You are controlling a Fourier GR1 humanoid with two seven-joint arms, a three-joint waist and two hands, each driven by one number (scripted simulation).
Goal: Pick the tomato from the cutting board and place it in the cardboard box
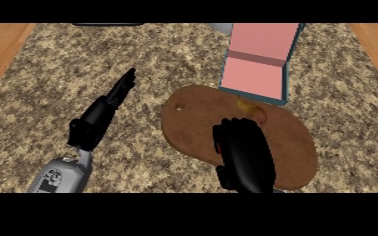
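Head view: right hand [244, 155] fingers curled over tomato [253, 113], yellowish-red, mostly hidden; left hand [103, 112] fingers straight.

Even, flat light over the whole counter [88, 80] — moderately bright, no clear direction to it. No glare or hotspots on the speckled top. Cast shadows barely show; the cutting board [199, 125] and both black hands leave none that can be made out. Black hands read as near-solid dark shapes — little surface detail. No edge distortion visible.
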